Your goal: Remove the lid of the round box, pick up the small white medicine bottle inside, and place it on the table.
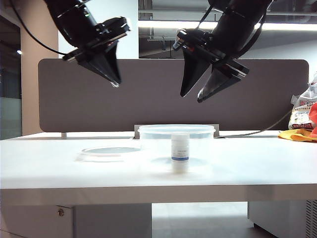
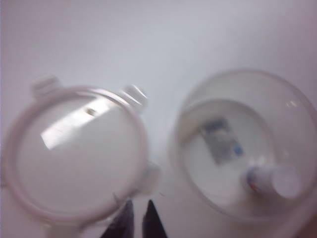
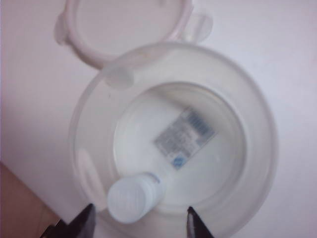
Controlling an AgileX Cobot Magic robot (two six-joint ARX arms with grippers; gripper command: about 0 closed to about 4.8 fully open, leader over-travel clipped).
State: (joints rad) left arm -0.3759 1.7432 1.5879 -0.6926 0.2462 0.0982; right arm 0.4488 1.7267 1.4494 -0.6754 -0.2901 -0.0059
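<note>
The round box (image 1: 153, 144) stands uncovered in the middle of the table (image 1: 44, 166), with the small white medicine bottle (image 1: 180, 148) upright inside it. The lid (image 1: 110, 151) lies flat on the table to the box's left. My left gripper (image 1: 115, 82) hangs high above the lid, shut and holding nothing. My right gripper (image 1: 191, 97) hangs open above the box. In the left wrist view the lid (image 2: 74, 153) and box (image 2: 183, 124) sit side by side beyond the shut left gripper (image 2: 140, 203). In the right wrist view the right gripper (image 3: 140, 207) is open above the bottle (image 3: 131, 198).
A dark partition panel (image 1: 74, 109) closes off the back of the table. Bags and an orange cloth (image 1: 302, 126) lie at the far right edge, with a cable running to them. A printed label (image 3: 184, 136) shows on the box's floor.
</note>
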